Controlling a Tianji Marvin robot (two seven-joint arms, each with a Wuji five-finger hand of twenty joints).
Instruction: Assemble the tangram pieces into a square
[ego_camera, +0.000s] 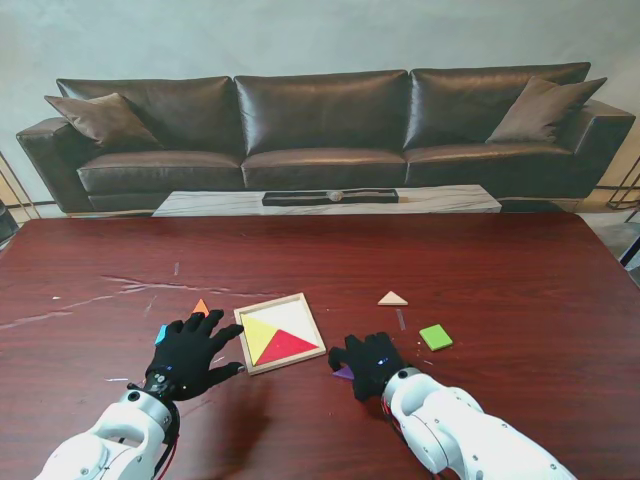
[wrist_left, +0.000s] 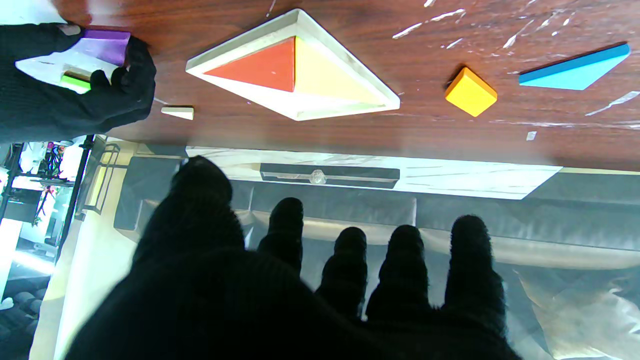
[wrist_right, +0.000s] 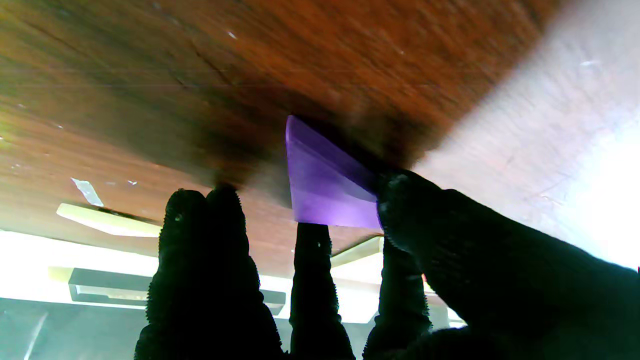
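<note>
Right hand (ego_camera: 368, 364) reaches around the purple tangram piece (wrist_right: 325, 185) at the bench (ego_camera: 520, 270), just right of the wooden frame (ego_camera: 281, 333), likely to carry it in. The frame holds only yellow and red triangles (far from complete). Left hand (ego_camera: 190, 352) hovers spread beside the frame's left edge.

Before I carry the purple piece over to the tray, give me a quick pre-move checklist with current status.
1. Purple piece held by the right hand: not yet, thumb and fingers are still part open around it in the right wrist view.
2. Piece off the table: cannot tell.
3. Tray has room: ok, only the yellow triangle and red triangle are inside.
4. Left hand clear of the tray: not ok, its open fingers reach right beside the tray's left edge.
5. Path from right hand to tray: ok, nothing lies between them.
6. Remaining pieces visible: ok, green piece, tan triangle, orange piece.
</note>
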